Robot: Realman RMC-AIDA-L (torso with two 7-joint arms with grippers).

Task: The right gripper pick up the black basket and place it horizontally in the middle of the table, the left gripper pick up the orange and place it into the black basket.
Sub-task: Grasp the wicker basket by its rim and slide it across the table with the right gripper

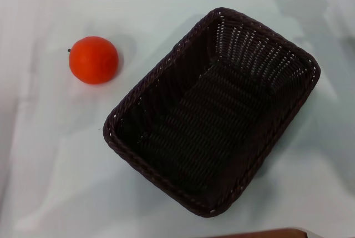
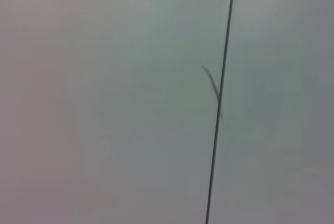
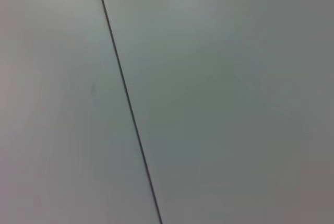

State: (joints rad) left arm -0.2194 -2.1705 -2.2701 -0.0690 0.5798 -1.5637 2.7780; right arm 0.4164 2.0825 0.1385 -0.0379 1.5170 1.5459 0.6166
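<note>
In the head view the black basket (image 1: 213, 113), a large dark woven wicker one, stands on the white table (image 1: 55, 166), right of centre. It is turned diagonally and is empty. The orange (image 1: 93, 60), small and bright orange-red, lies on the table to the basket's upper left, apart from it. Neither gripper shows in any view. Both wrist views show only a plain pale surface crossed by a thin dark seam (image 2: 222, 93), (image 3: 128, 104).
A brown edge (image 1: 260, 233) shows at the bottom of the head view, in front of the basket. Faint shadows lie on the table at the far right (image 1: 310, 10).
</note>
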